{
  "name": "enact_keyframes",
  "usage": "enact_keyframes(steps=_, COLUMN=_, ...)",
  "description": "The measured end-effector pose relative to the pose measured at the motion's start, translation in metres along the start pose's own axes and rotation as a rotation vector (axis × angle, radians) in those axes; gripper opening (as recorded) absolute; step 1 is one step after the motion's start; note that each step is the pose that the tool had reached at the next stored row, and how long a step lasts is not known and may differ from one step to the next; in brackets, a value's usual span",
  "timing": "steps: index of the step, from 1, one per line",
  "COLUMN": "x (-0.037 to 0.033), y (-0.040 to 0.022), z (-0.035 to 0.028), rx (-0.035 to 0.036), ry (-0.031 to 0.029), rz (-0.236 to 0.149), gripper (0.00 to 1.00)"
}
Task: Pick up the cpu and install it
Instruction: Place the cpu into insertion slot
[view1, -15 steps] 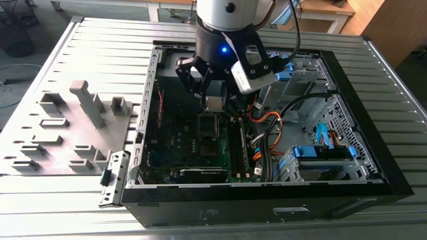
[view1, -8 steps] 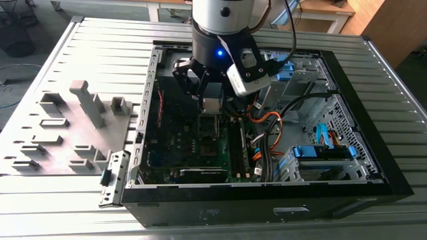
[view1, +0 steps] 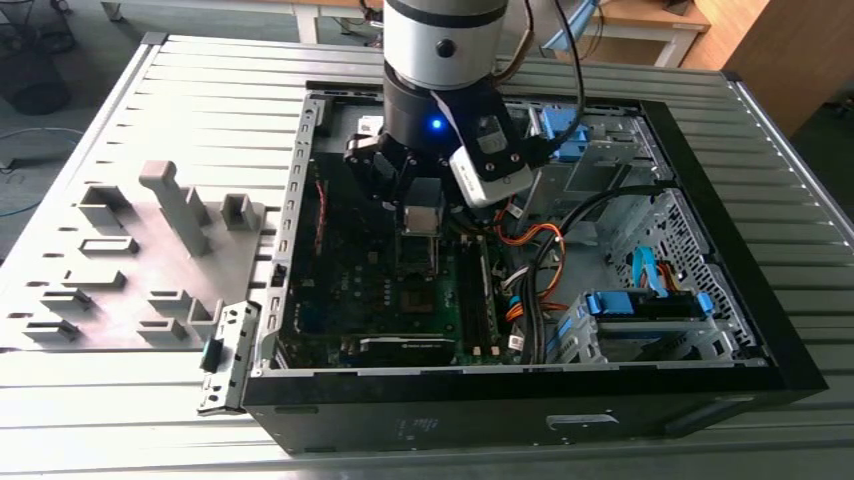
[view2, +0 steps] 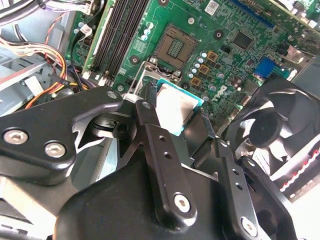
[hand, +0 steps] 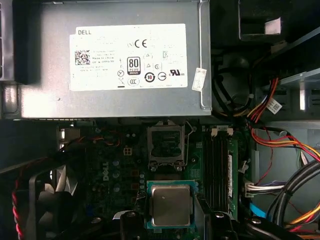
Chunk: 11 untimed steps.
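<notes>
The cpu (hand: 171, 204), a small square chip with a silvery-grey top and green edge, hangs just above the green motherboard (view2: 235, 20) inside the open computer case (view1: 534, 400). My gripper (hand: 172, 221) is shut on it, one black finger on each side. In the second wrist view the cpu (view2: 176, 111) sits between the fingers (view2: 148, 120), a short way from the open cpu socket (view2: 174, 47). That socket (hand: 165, 145) lies bare with its metal frame swung open toward the power supply. In the exterior view the gripper (view1: 422, 224) holds the cpu (view1: 422, 219) over the board's middle.
The grey power-supply box (hand: 110, 60) fills one end of the case. A black fan (view2: 280, 125) sits beside the socket, memory slots (hand: 218, 165) on its other side. Orange and red cables (hand: 280, 145) bundle near the drive bays (view1: 641, 305). A grey fixture tray (view1: 134, 260) lies at the exterior view's left.
</notes>
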<state>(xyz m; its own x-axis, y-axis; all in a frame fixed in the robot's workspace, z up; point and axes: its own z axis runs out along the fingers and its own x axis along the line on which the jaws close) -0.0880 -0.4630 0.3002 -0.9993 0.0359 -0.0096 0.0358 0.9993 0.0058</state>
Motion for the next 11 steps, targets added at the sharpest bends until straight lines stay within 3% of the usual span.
enact_keyframes(steps=11, x=0.0004, y=-0.0006, z=0.0199, rx=0.0, ry=0.0009, rz=0.0, gripper=0.47)
